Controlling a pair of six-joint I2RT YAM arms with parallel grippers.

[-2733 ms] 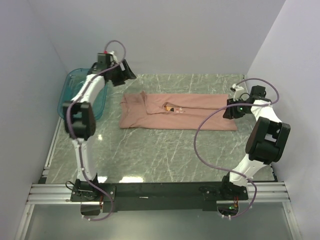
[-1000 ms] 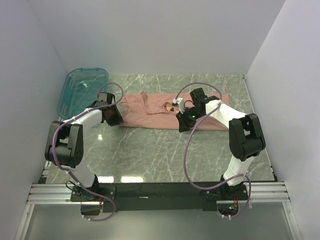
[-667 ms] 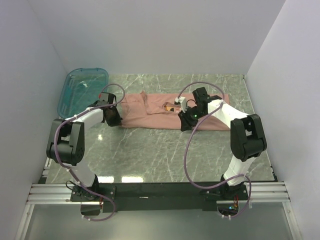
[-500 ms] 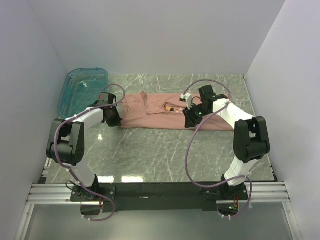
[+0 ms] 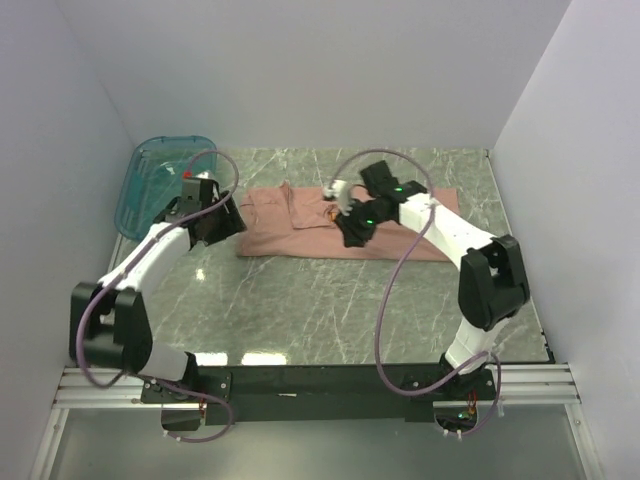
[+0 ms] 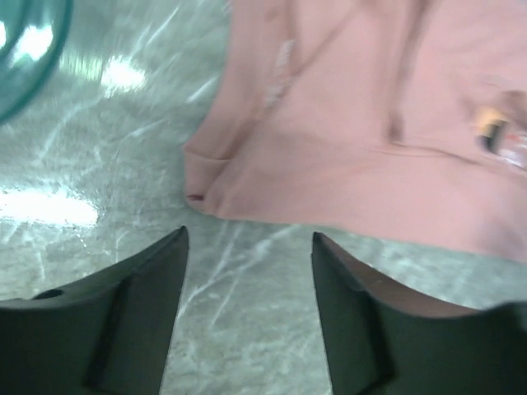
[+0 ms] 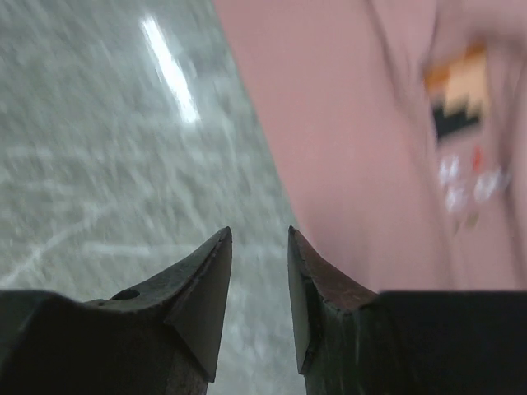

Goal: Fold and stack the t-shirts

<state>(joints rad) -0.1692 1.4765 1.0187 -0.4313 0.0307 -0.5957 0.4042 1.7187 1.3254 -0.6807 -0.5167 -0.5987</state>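
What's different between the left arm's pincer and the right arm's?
The left tool gapes wide; the right tool is open only a narrow slit. The left tool hangs by the pink t-shirt's left corner, the right tool by its near edge, close to the chest print. Both are empty, above the marble table.

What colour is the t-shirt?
The t-shirt is dusty pink; the left wrist view shows it best.
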